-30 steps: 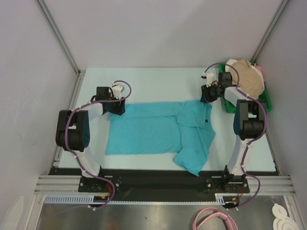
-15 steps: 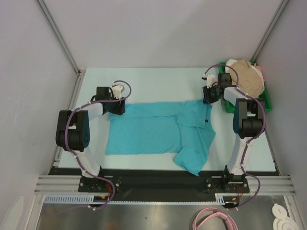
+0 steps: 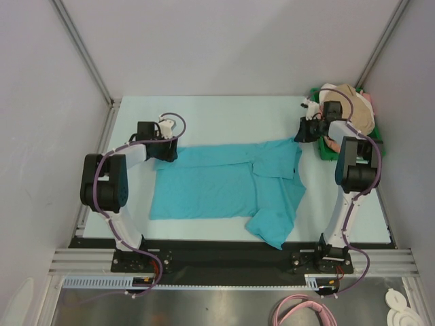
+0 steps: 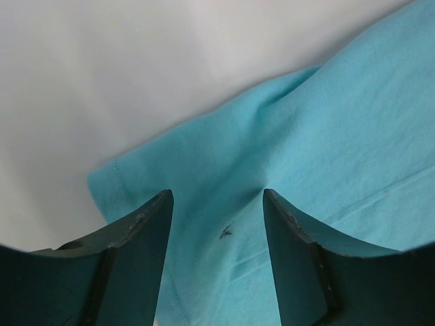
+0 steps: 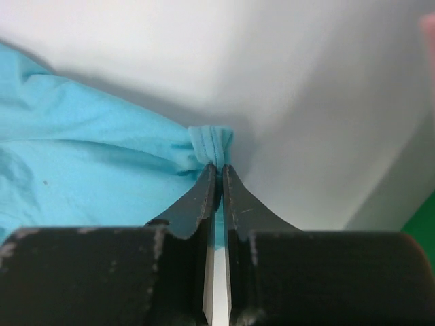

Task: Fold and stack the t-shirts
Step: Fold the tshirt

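Teal t-shirt [image 3: 211, 183] lies lengthwise between arms: right pincer [image 5: 217, 178] clamped on its corner; left pincer [image 4: 217, 204] apart, over the opposite corner.

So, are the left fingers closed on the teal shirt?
No, the left fingers stand apart over the teal shirt, cloth showing between them.

- Pale counter [image 3: 217, 115], walled on three sides.
- Teal t-shirt [image 3: 217, 187] spread flat across the middle of the counter, its right part rumpled, with one corner reaching the near edge.
- Green tray [image 3: 378, 144] in the far right corner.
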Robot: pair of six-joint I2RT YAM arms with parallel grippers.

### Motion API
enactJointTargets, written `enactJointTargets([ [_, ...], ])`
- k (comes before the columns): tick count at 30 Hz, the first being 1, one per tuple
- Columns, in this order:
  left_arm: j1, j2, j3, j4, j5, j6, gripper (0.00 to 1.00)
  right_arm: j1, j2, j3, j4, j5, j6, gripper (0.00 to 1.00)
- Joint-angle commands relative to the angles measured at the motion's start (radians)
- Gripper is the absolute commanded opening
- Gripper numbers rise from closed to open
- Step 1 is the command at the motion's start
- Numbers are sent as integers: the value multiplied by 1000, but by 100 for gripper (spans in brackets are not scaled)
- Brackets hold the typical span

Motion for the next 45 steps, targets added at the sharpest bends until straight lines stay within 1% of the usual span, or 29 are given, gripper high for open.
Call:
enactJointTargets([
  [1,8,8,39,-6,-13,-21,61,-56,39,63,-28,-119,65,7],
  [4,8,22,58,-21,-18,-23,61,-67,68,92,-58,-158,75,8],
  [5,8,25,67,-23,-21,-24,61,-67,74,98,-72,-159,72,19],
  [6,8,32,71,-29,-21,-26,61,-67,80,118,-90,-162,64,27],
  [8,10,32,71,-32,-24,-29,61,-67,79,126,-117,-175,52,36],
  [10,10,16,53,-15,-26,-29,61,-67,42,83,-95,-163,41,41],
  [12,10,6,44,3,-29,-32,61,-67,-41,17,-49,-144,26,43],
  [15,10,-10,25,25,-36,-29,61,-64,-163,-55,12,-106,1,44],
  [18,10,2,39,5,-44,-24,62,-36,-277,-141,64,-48,-31,44],
  [19,10,6,47,-3,-46,-24,61,-25,-297,-158,72,-16,-60,45],
  [20,10,20,64,-23,-47,-29,61,-15,-315,-196,86,-8,-71,44],
  [22,11,28,76,-35,-50,-30,61,25,-346,-223,80,11,-97,44],
  [24,11,29,76,-40,-53,-27,61,54,-337,-235,55,14,-111,44],
  [25,11,29,76,-41,-59,-27,61,80,-314,-237,47,19,-115,44],
  [27,11,26,78,-44,-60,-26,61,90,-286,-235,31,22,-125,43],
  [28,11,25,79,-49,-61,-24,61,90,-248,-227,20,28,-126,42],
  [29,11,25,81,-55,-63,-23,61,122,-231,-221,17,32,-123,42],
  [33,11,11,82,-71,-82,-15,61,133,-167,-181,1,41,-105,41],
  [36,11,19,100,-96,-107,-4,61,145,-124,-157,-18,91,-109,41],
  [37,11,35,125,-107,-115,-1,62,154,-109,-132,-43,130,-112,41],
  [40,11,86,185,-162,-135,5,62,168,-50,-94,-83,181,-125,41],
  [43,13,181,290,-234,-130,6,61,173,13,-28,-103,212,-125,41],
  [44,13,224,361,-297,-122,3,61,173,28,4,-117,216,-125,41],
  [45,13,246,387,-314,-116,-1,61,173,42,21,-120,221,-125,41],
])
